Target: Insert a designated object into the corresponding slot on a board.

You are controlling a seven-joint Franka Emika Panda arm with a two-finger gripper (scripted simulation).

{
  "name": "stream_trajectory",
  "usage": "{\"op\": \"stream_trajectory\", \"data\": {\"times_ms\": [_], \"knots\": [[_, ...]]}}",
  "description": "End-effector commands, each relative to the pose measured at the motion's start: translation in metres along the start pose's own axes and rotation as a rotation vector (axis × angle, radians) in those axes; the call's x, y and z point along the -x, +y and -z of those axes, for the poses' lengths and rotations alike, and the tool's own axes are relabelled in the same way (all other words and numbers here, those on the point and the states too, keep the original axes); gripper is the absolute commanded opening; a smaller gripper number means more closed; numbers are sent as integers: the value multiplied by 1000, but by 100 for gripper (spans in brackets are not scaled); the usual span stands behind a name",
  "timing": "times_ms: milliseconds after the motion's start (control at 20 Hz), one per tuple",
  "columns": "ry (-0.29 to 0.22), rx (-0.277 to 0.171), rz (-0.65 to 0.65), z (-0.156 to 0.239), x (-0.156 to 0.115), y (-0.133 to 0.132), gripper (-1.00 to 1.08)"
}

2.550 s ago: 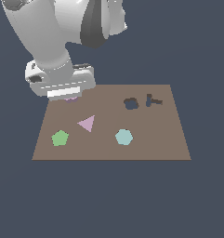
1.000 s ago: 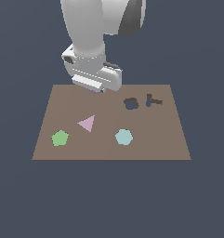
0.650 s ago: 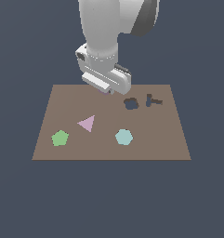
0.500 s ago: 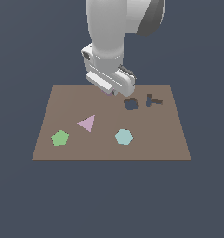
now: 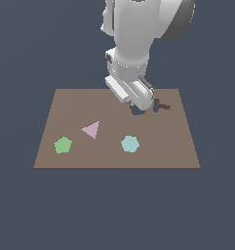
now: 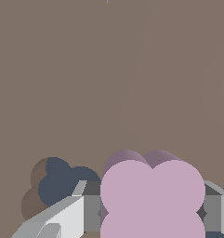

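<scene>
My gripper (image 5: 130,102) is shut on the designated object (image 6: 153,195), a pale mauve-pink lobed piece, held between the two fingers (image 6: 62,218). In the exterior view only a sliver of the piece (image 5: 126,101) shows under the hand. The slot (image 6: 62,187), a dark blue-grey lobed hole, lies in the brown board (image 5: 75,105) just beside the held piece. In the exterior view the slot (image 5: 137,112) is partly hidden by the hand, and the gripper hovers right above it.
A thinner T-shaped dark hole (image 5: 162,105) sits just to the exterior view's right of the slot. A pink triangle (image 5: 91,129), a green pentagon (image 5: 63,145) and a teal hexagon (image 5: 130,144) lie on the board's near half.
The arm has moved toward the exterior view's right, from over the board's far left corner to just above the lobed slot, and has come lower. The other pieces have not moved.
</scene>
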State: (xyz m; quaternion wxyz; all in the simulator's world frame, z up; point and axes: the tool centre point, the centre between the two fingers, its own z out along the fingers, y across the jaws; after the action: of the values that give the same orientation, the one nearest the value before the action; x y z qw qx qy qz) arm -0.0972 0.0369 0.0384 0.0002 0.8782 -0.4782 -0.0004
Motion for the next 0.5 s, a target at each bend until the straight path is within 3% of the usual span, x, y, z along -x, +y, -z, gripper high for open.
{"op": "stream_trajectory", "data": {"times_ms": [0, 450], "knots": [[0, 0, -67, 1, 4, -11, -100], [0, 0, -238, 2, 11, -40, -100]]}}
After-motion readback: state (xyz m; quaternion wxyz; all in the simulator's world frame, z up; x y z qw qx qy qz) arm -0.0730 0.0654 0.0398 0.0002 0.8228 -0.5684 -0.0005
